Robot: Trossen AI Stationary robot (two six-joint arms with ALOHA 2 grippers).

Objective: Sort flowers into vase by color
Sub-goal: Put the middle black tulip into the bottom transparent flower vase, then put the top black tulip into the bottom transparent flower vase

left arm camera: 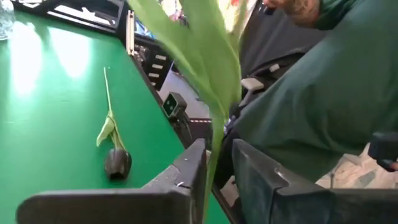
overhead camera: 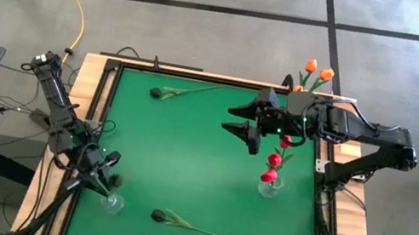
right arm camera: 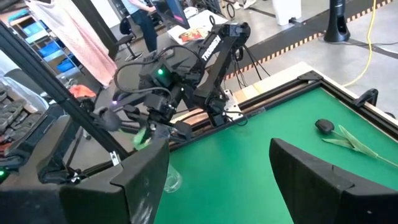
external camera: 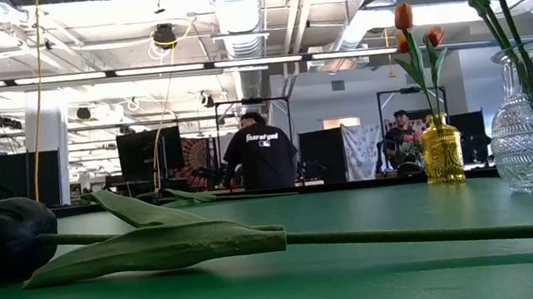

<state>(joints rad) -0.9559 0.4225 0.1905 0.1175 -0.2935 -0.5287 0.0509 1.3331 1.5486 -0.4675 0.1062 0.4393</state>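
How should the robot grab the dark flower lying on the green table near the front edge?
Probably by the thin green stem, coming straight down from above. The dark tulip lies flat on the green table, stem stretched out bare past its leaves, so fingers can straddle it crosswise. The open right gripper is free.

Bright, even overhead light fills the room. In the low view, ceiling lights (external camera: 257, 62) glare at 12 o'clock, and the near dark tulip (external camera: 5, 238) is soft at 9. Sheen whitens the table (left arm camera: 37, 56) at 10 o'clock.
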